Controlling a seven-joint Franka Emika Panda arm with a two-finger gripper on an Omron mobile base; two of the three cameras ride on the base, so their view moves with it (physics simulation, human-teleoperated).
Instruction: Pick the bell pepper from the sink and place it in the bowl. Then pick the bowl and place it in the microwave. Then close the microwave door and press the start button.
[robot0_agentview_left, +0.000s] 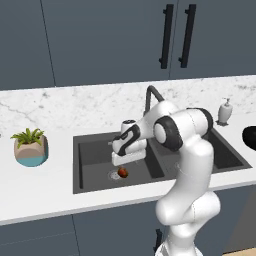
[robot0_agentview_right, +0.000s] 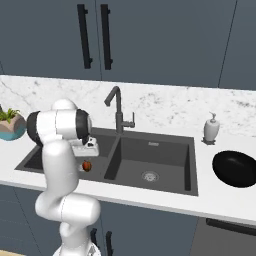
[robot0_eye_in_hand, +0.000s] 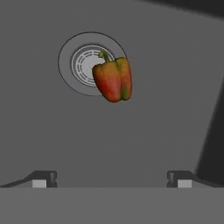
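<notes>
The bell pepper, orange-red with a green stem, lies on the floor of the left basin of the dark sink, partly over the round drain. My gripper hangs just above the bell pepper and points down into the basin. It is open, and its fingertips stand wide apart with nothing between them. The black bowl sits on the white counter to the right of the sink. The microwave and its door are out of view.
A dark faucet rises behind the divider between the basins. A soap dispenser stands at the back right of the counter, and a potted plant to the left. Dark cabinets with black handles hang above.
</notes>
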